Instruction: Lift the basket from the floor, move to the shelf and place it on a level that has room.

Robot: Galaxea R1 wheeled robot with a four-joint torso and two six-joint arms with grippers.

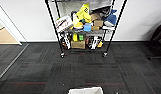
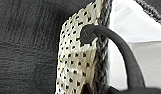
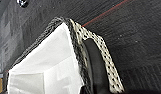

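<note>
Two dark loop handles (image 2: 121, 50), one at each short end, are judged the best hold on the rectangular tan-and-dark woven basket with cream-white lining (image 1: 86, 90), seen at six o'clock above the dark grey carpet floor (image 1: 71, 72), seemingly light and empty; gripper closure cannot be told.

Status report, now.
Claws: state unreadable. Basket close in front, its dark loop handle near left wrist. Shelf ahead across grey carpet.

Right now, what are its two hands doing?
Left: cannot be told; its camera is close on the basket handle.
Right: cannot be told; likewise at the other handle.
</note>
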